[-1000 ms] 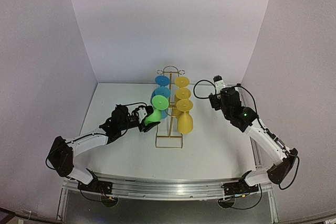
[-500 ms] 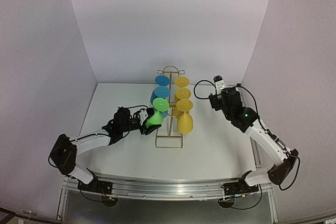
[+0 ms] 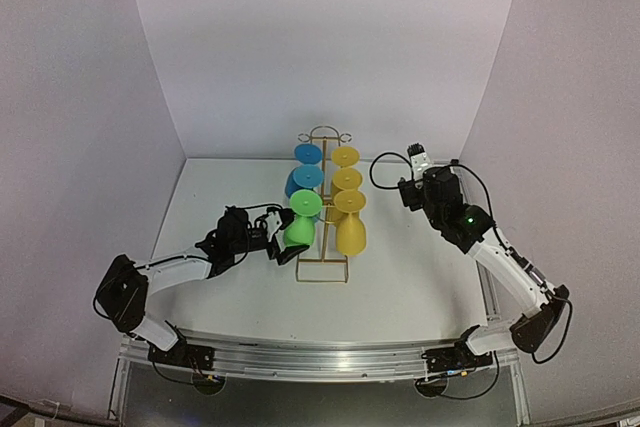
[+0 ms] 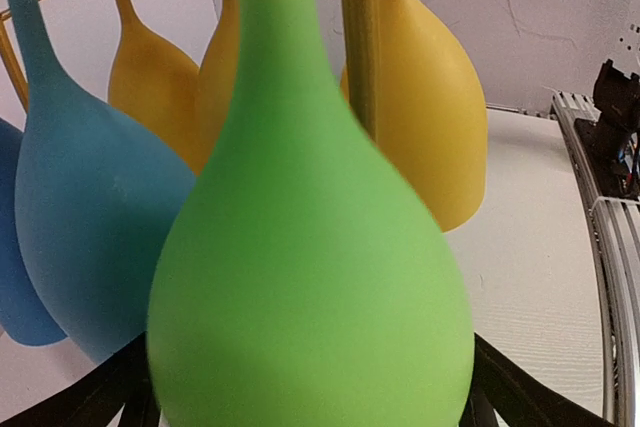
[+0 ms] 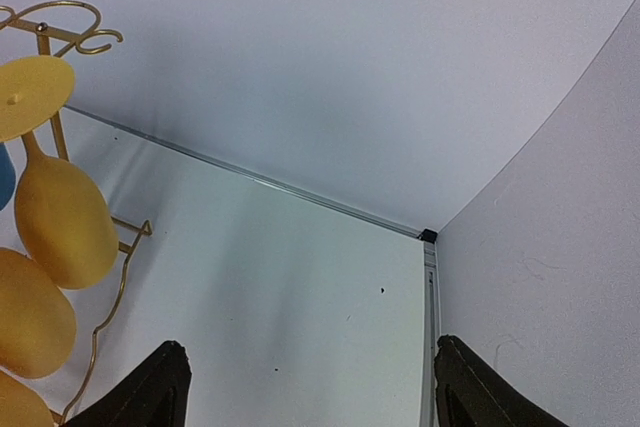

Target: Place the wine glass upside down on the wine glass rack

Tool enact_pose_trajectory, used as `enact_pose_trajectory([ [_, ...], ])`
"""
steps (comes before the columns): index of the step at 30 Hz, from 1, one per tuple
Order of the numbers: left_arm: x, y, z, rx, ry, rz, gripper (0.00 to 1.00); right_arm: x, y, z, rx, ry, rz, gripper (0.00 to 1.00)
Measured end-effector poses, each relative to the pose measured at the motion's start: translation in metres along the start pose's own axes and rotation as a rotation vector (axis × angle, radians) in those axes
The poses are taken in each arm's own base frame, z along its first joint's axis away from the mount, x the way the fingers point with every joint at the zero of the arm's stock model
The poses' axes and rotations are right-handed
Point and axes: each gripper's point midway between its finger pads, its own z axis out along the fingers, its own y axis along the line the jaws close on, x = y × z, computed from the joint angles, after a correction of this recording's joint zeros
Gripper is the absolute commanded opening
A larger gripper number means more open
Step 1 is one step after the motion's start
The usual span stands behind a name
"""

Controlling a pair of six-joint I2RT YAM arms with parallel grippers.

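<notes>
Near the front left of the rack [image 3: 322,265], the green wine glass [image 3: 298,227] sits upside down, foot up by the wire, bowl mouth toward the table [image 3: 400,287], long axis roughly upright; can't tell if the foot is in its slot yet. Left jaws are open around the bowl at its widest part. It looks like light, stiff matte plastic, not slippery, so the bowl is the right place to hold and the thin stem is the weak spot. Right jaws are released and hold nothing, well apart from the rack, blue glasses [image 3: 308,176] and yellow glasses [image 3: 351,235].
</notes>
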Motion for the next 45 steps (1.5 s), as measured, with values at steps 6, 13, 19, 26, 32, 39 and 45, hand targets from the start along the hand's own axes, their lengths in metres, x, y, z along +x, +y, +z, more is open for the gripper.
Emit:
enact_pose_trajectory([
  [6,0.009,-0.001,-0.002,-0.005,0.028,-0.011,1.0,0.0,0.001,0.0,-0.006,-0.002,0.0,0.81],
  [13,0.013,-0.008,-0.029,-0.046,0.066,-0.022,1.0,0.007,0.0,0.002,-0.001,0.013,0.005,0.84],
  [19,0.007,-0.02,-0.069,-0.09,0.069,-0.014,1.0,0.05,-0.021,0.02,0.05,0.127,0.086,0.84],
  [26,0.014,0.012,-0.121,-0.312,0.109,-0.114,1.0,0.137,-0.049,0.039,0.096,0.328,0.277,0.88],
  [32,0.043,0.087,-0.191,-0.663,0.101,-0.359,1.0,0.204,-0.052,0.024,0.098,0.404,0.387,0.89],
  [39,0.109,0.118,-0.265,-0.959,0.079,-0.596,1.0,0.246,-0.047,-0.019,0.078,0.283,0.451,0.89],
  [45,0.149,0.111,-0.298,-1.064,0.117,-0.679,1.0,0.265,-0.044,-0.028,0.079,0.243,0.474,0.88],
])
